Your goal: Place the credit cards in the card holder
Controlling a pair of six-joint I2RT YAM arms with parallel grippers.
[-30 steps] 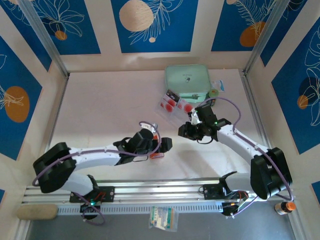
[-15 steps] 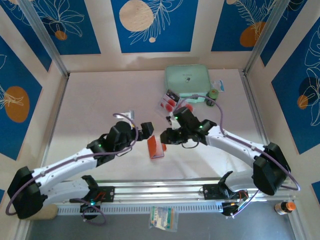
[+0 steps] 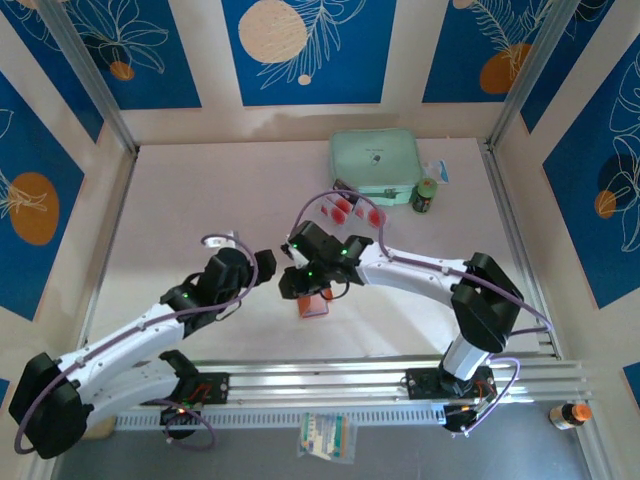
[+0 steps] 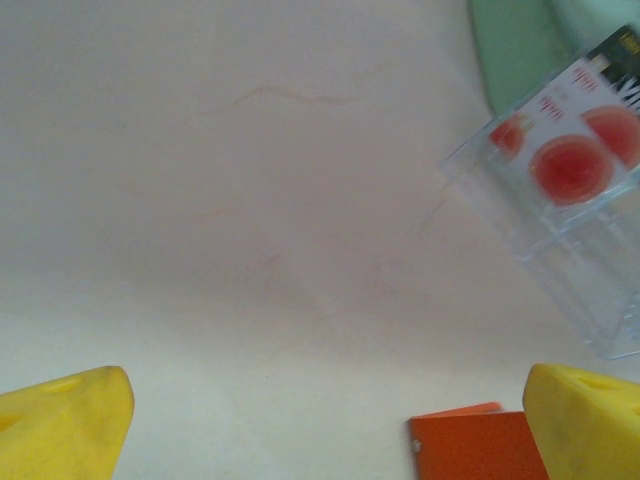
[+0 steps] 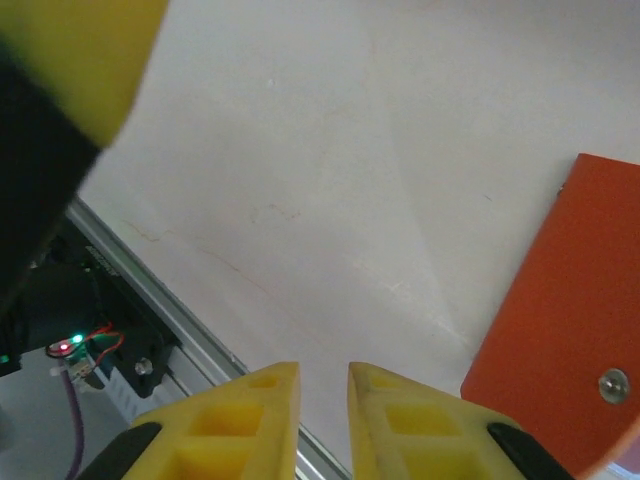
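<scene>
Holding credit cards [image 4: 570,168], seemingly three: clear tray [image 4: 590,290] | left fingers [image 4: 70,420] wide apart | right fingers [image 5: 240,420] nearly together

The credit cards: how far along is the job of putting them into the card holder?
Done: nothing visible yet; the credit cards lie in the clear tray. In hand: the right gripper, almost closed and empty, hovers beside the orange card holder, which lies on the table; the left gripper stands wide open. Left: those cards must go into the holder.
</scene>
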